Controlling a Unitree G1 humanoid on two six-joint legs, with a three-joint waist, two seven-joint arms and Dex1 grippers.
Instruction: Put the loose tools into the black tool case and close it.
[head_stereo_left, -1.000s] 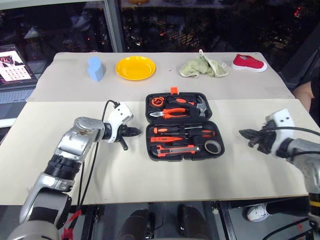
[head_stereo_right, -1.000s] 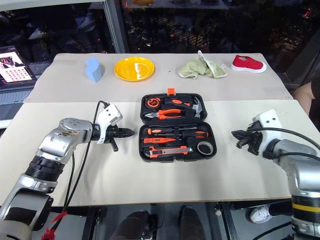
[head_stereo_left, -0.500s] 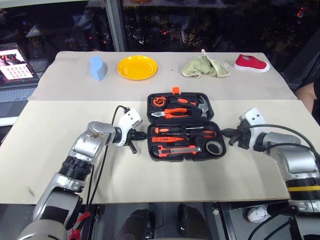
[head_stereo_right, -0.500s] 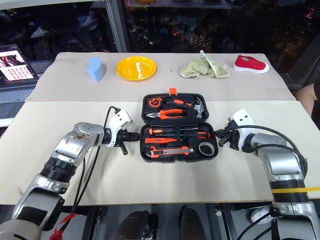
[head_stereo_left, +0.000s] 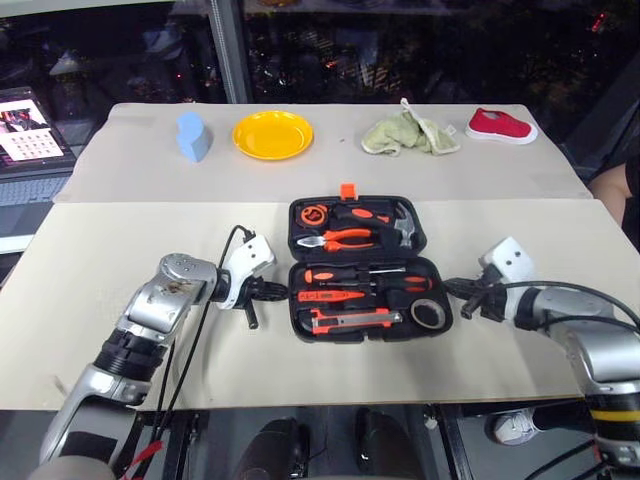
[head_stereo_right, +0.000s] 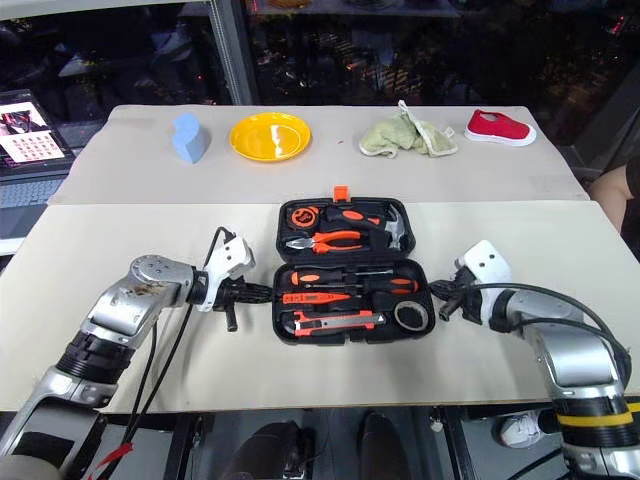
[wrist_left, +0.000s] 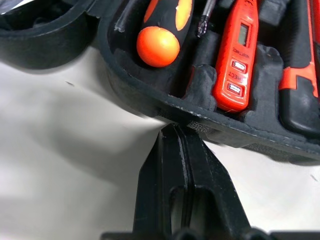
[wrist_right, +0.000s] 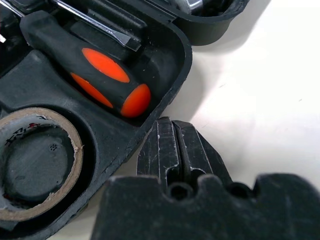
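Left eye: open tool case (head_stereo_left: 368, 268), hinge axis left-right.

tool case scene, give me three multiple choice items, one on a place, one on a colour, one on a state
1. Where does the tape roll lie?
A. in the near half of the black tool case, at its right end
B. on the yellow plate
C. on the table beside the shoe

2. What colour is the plate at the far side of the table?
A. blue
B. yellow
C. red

3. How does the case stand?
A. shut and latched
B. open, both halves flat
C. tipped on its side

Answers:
1. A, the roll sits in a round recess by the right gripper.
2. B, it is plainly yellow beside the blue object.
3. B, tools show in both halves, with the left gripper at the case's left edge.
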